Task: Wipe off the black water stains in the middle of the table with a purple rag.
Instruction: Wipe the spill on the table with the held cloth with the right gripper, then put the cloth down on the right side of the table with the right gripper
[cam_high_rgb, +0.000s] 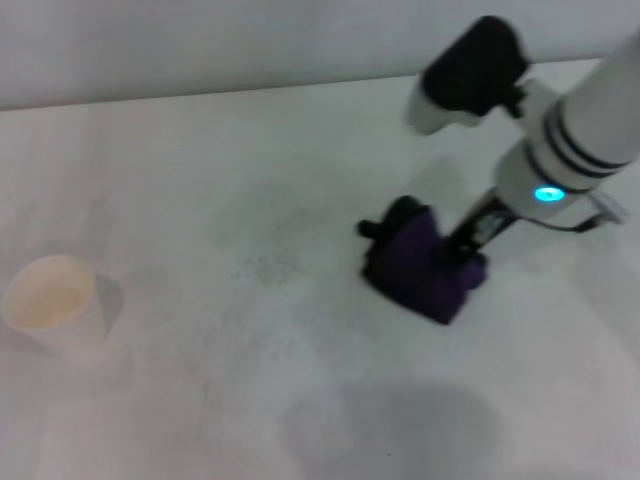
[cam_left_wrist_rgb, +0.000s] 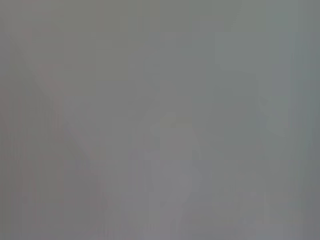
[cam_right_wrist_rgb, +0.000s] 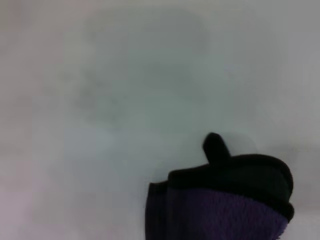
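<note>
1. Rag (cam_high_rgb: 425, 265), purple with black edging, sits bunched at the right pincer (cam_high_rgb: 462, 258), pressed onto the white worktop (cam_high_rgb: 200, 180).
2. Pincer appears closed on the cloth, though its fingertips are hidden.
3. Wiping looks underway; no dark blot shows, only faint grey specks (cam_high_rgb: 268, 262) out beyond the rag.
4. Next move likely calls for letting go of the rag.
5. Left pincer is out of sight.
</note>
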